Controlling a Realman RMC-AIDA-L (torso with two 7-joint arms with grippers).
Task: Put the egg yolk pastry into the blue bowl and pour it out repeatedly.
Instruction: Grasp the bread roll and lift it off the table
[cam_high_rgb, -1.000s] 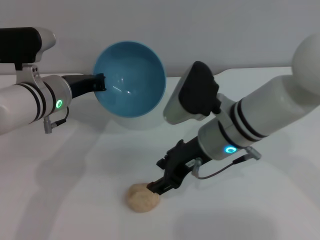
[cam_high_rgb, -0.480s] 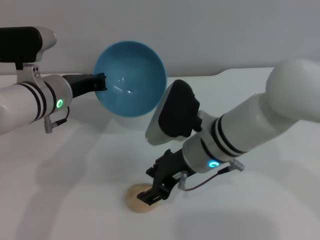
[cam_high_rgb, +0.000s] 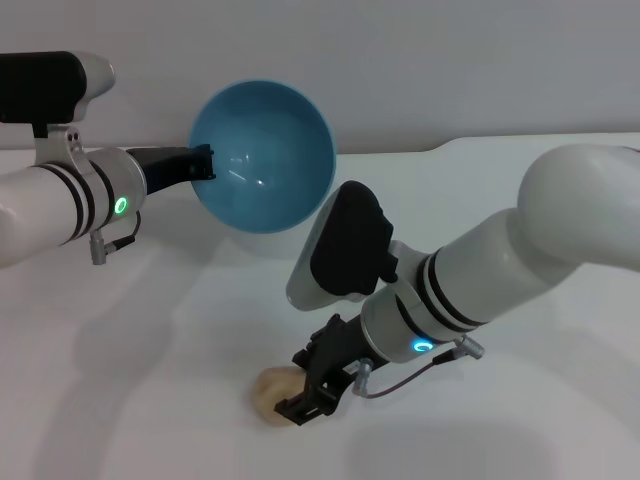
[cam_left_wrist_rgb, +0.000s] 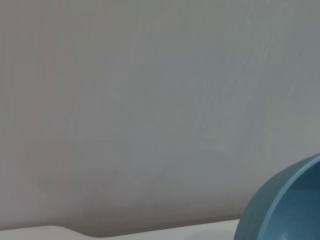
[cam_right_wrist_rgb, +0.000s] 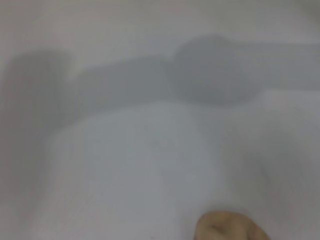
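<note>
Beige egg yolk pastry (cam_high_rgb: 270, 392) on white table (cam_high_rgb: 120, 400), right gripper (cam_high_rgb: 312, 392) jaws apart around it, left gripper (cam_high_rgb: 200, 164) clamped on tilted blue bowl (cam_high_rgb: 262, 156)

Curved edge of the blue bowl (cam_left_wrist_rgb: 285, 207), plain grey wall behind, strip of white table (cam_left_wrist_rgb: 150, 233)

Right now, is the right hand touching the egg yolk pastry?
Touching. In the head view the right hand sits down over the egg yolk pastry on the table, its dark fingers overlapping the dough with no visible gap.

The white table (cam_high_rgb: 120, 400) carries the egg yolk pastry (cam_high_rgb: 272, 392)
</note>
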